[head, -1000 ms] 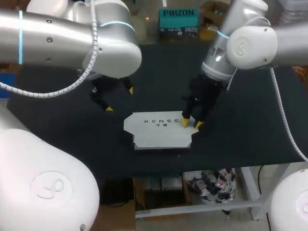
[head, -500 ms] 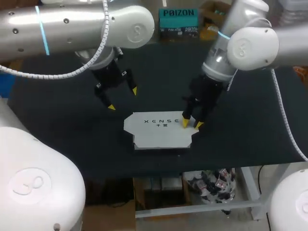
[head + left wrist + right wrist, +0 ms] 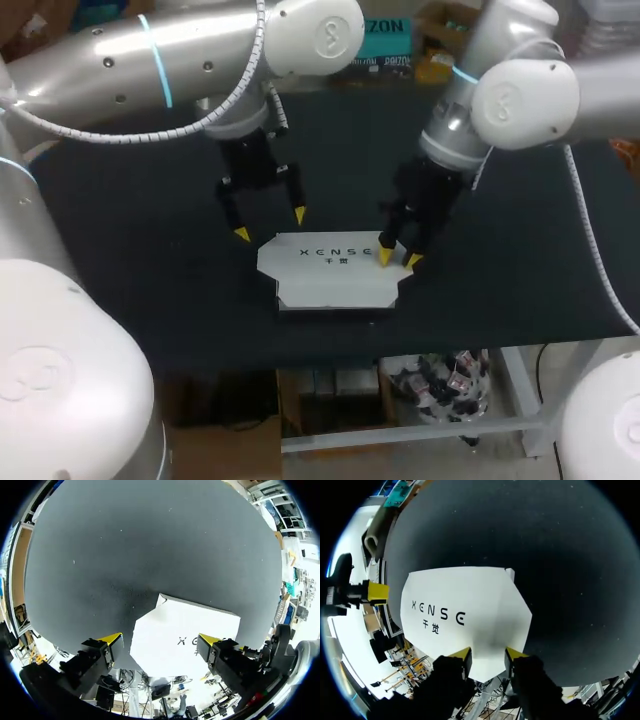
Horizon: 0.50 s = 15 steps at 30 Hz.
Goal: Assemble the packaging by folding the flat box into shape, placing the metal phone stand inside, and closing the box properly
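Observation:
A flat white box with dark lettering lies on the black table, near its front edge. My left gripper hangs open just above the box's far left corner; in the left wrist view the box shows between and ahead of this gripper. My right gripper stands at the box's right edge, part-way open, both tips over the box. In the right wrist view the box's edge runs between that gripper's fingers. No phone stand is in view.
The table's front edge runs close below the box. Bare black surface lies to the left, right and behind the box. One yellow fingertip of my left gripper shows beyond the box in the right wrist view.
My left arm has swung right and toward the box, bringing its open gripper to the box's far left corner. The right arm and the box have stayed put.

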Motion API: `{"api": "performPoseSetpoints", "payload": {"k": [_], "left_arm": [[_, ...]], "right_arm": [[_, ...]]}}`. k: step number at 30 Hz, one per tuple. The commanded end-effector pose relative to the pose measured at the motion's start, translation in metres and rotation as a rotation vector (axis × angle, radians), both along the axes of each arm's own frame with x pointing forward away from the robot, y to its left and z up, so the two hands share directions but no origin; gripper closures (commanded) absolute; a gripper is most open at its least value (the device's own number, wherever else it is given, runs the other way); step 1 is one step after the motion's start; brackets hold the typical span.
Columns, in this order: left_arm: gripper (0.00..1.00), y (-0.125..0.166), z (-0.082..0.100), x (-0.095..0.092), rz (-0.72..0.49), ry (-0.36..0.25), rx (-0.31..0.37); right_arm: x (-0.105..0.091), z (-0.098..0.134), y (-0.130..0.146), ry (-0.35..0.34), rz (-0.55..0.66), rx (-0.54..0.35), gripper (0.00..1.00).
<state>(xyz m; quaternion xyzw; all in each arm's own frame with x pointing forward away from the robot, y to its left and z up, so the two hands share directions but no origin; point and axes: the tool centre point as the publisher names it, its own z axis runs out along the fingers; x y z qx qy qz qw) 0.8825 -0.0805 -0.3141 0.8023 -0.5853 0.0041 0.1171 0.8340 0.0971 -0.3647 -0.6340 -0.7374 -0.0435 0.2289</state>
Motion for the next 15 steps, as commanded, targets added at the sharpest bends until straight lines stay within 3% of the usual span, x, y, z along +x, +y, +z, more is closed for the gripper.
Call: {"api": "performPoseSetpoints", "payload": {"k": [1,3,15], "left_arm": [[0.0,-0.0051,-0.008,0.0003,-0.014,0.021,0.079],[0.0,-0.0025,-0.0101,-0.0002,-0.007,0.009,0.048],[0.0,-0.0025,-0.0101,-0.0002,-0.007,0.009,0.048]], "right_arm": [[-0.0024,-0.0009,0.0002,-0.002,-0.001,0.0,0.55],[-0.0023,-0.0009,0.0002,-0.002,-0.001,0.0,0.55],[-0.0021,-0.0004,0.0023,-0.004,0.003,-0.002,0.54]]}}
